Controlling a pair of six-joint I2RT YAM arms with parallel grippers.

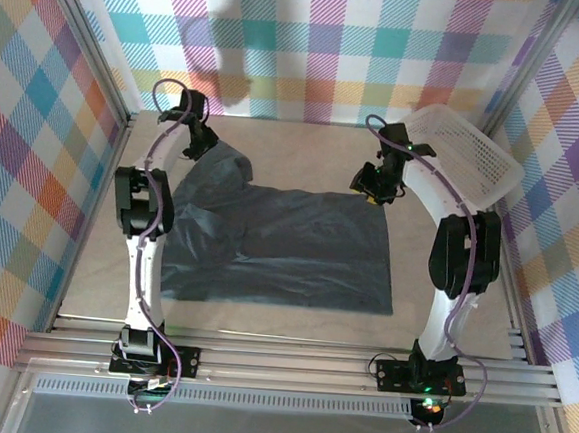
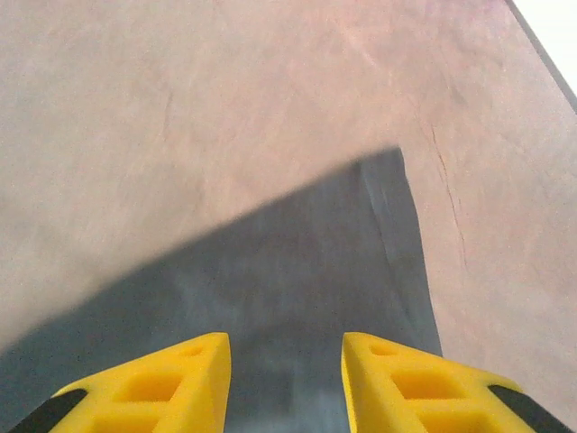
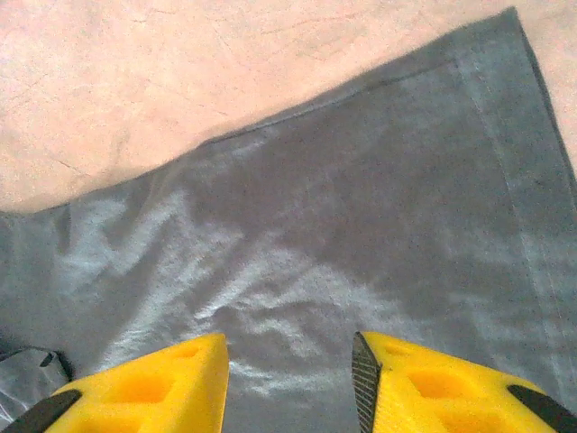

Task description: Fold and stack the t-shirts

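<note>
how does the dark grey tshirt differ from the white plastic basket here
The dark charcoal-grey fabric t-shirt is soft and lies spread flat on the beige table. The white perforated plastic basket is rigid and appears tilted. The t-shirt covers the table's middle, while the basket sits at the far right corner. The t-shirt also takes up more room than the basket. Both are plain and single-coloured.

The dark charcoal-grey soft cloth t-shirt is matt, with a faint sheen along its wrinkles. The pale beige counter looks smooth, matt and finely veined, perhaps laminate. The left tool and right tool have smooth yellow plastic fingers. The white perforated basket is plastic; the silver frame rails are metal.
</note>
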